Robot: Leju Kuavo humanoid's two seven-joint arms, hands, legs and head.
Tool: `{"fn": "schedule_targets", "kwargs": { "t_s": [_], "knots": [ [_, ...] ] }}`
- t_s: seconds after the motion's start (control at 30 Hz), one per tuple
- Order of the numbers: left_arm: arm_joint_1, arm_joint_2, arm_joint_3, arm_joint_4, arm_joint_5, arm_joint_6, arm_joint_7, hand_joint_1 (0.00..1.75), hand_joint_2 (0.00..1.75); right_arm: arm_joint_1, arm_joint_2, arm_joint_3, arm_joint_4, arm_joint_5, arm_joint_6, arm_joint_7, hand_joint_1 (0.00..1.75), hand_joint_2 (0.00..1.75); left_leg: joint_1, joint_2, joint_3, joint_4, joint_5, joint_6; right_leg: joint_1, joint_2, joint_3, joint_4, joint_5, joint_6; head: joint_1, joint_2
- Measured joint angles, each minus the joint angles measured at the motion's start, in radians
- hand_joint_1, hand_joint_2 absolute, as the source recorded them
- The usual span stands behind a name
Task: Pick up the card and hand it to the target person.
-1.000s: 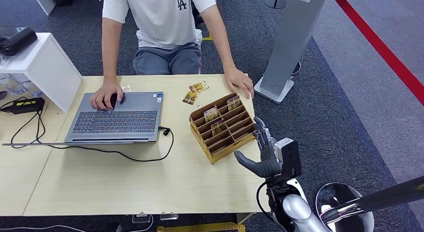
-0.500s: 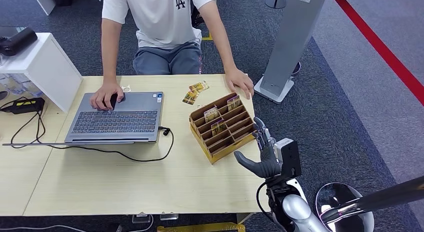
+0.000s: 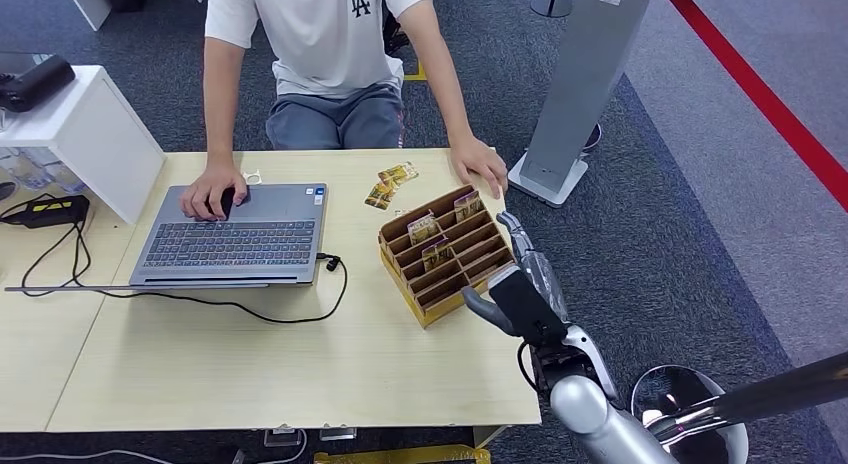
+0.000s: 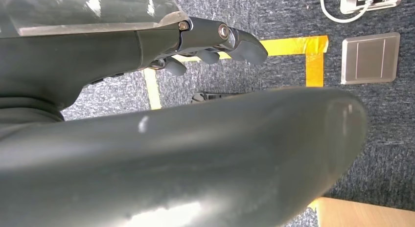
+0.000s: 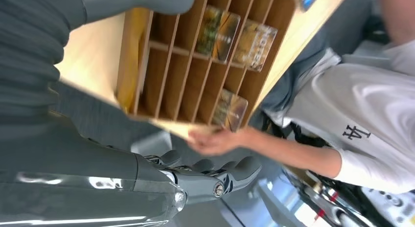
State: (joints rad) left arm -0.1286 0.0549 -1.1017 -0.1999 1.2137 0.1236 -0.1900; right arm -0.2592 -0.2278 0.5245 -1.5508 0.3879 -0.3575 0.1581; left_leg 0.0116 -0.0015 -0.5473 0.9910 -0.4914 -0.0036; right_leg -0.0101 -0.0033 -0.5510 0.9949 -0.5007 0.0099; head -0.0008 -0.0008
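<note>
The right hand (image 3: 525,284) hovers at the right edge of the tabletop (image 3: 250,354), just beside the wooden card box (image 3: 447,256). Its fingers (image 3: 530,254) are stretched out and apart, grasping nothing. Three cards stand upright in the compartments of the box; the card (image 3: 467,205) in the far row is the one nearest to the person's hand (image 3: 478,164), which rests on the tabletop corner. Two more cards (image 3: 390,184) lie flat on the tabletop beyond the box. The person's other hand (image 3: 212,192) rests on the laptop (image 3: 235,236). The left hand (image 4: 210,41) hangs over the carpet floor (image 4: 372,21), fingers loosely extended, holding nothing.
</note>
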Motion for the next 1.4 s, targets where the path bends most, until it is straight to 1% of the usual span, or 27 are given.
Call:
{"fn": "schedule_targets", "kwargs": {
  "t_s": [0.1,0.17,0.27,0.4,0.5,0.57,0.77,1.0,1.2,1.3,1.4],
  "knots": [
    [-0.005,0.000,0.000,0.000,-0.003,-0.003,0.000,0.00,0.00,-0.055,-0.009,0.027,-0.011,0.189,0.050,0.089,0.25,1.75,0.000,0.000,0.000,0.000,0.000,0.000,0.000,0.000,0.000,0.000,0.000,0.000,0.000,0.000],
    [-0.009,0.000,-0.002,0.000,-0.008,-0.007,0.001,0.00,0.00,-0.089,-0.012,0.052,-0.013,0.271,0.086,0.127,0.27,1.75,0.000,0.000,0.000,0.000,0.000,0.000,0.000,0.000,0.000,0.000,0.000,0.000,0.000,0.000],
    [-0.016,0.000,-0.009,0.000,-0.017,-0.010,0.007,0.00,0.00,-0.137,-0.015,0.093,-0.010,0.375,0.136,0.171,0.33,1.75,0.000,0.000,0.000,0.000,0.000,0.000,0.000,0.000,0.000,0.000,0.000,0.000,0.000,0.000],
    [-0.026,0.000,-0.019,0.000,-0.022,-0.010,0.016,0.00,0.00,-0.193,-0.016,0.154,0.007,0.477,0.198,0.209,0.53,1.75,0.000,0.000,-0.001,0.000,0.000,0.000,0.000,0.000,0.000,0.000,0.000,0.000,0.000,0.000],
    [-0.029,0.000,-0.021,0.000,-0.022,-0.010,0.022,0.00,0.00,-0.233,-0.016,0.198,0.034,0.523,0.235,0.223,0.65,1.75,0.000,0.000,-0.001,0.000,0.000,0.000,0.000,0.000,0.000,0.000,0.000,0.000,0.000,0.000],
    [-0.030,0.000,-0.022,0.000,-0.021,-0.009,0.023,0.00,0.00,-0.256,-0.014,0.227,0.058,0.545,0.251,0.230,0.70,1.75,0.000,0.000,-0.001,0.000,0.000,0.000,0.000,0.000,0.000,0.000,0.000,0.000,0.000,0.000],
    [-0.029,0.000,-0.024,0.000,-0.016,0.000,0.024,0.00,0.00,-0.317,-0.002,0.304,0.154,0.557,0.254,0.236,0.72,1.75,0.000,0.000,-0.001,0.000,0.000,0.000,0.000,-0.001,0.000,0.000,0.000,0.000,0.000,0.000],
    [-0.028,0.000,-0.024,0.000,-0.012,0.004,0.024,0.00,0.00,-0.352,0.018,0.365,0.251,0.548,0.248,0.229,0.55,1.75,0.000,0.000,-0.001,0.000,0.000,0.000,0.000,-0.001,-0.001,0.000,0.000,0.000,0.000,0.000],
    [-0.027,0.000,-0.024,0.000,-0.010,0.008,0.024,0.00,0.00,-0.374,0.036,0.403,0.317,0.525,0.230,0.222,0.52,1.75,0.000,0.000,-0.001,0.000,0.000,0.000,0.000,0.000,-0.001,0.000,0.000,0.000,0.000,0.000],
    [-0.026,0.000,-0.024,0.000,-0.009,0.009,0.024,0.00,0.00,-0.384,0.042,0.420,0.338,0.516,0.221,0.221,0.54,1.75,0.000,0.000,-0.001,0.000,0.000,0.000,0.000,-0.001,-0.001,0.000,0.000,0.000,0.000,0.000],
    [-0.024,0.000,-0.024,0.000,-0.006,0.009,0.024,0.00,0.00,-0.393,0.047,0.431,0.354,0.515,0.217,0.221,0.59,1.75,0.000,0.000,-0.001,0.000,0.000,0.000,0.000,0.000,-0.001,0.000,0.000,0.000,0.000,0.000]
  ]
}}
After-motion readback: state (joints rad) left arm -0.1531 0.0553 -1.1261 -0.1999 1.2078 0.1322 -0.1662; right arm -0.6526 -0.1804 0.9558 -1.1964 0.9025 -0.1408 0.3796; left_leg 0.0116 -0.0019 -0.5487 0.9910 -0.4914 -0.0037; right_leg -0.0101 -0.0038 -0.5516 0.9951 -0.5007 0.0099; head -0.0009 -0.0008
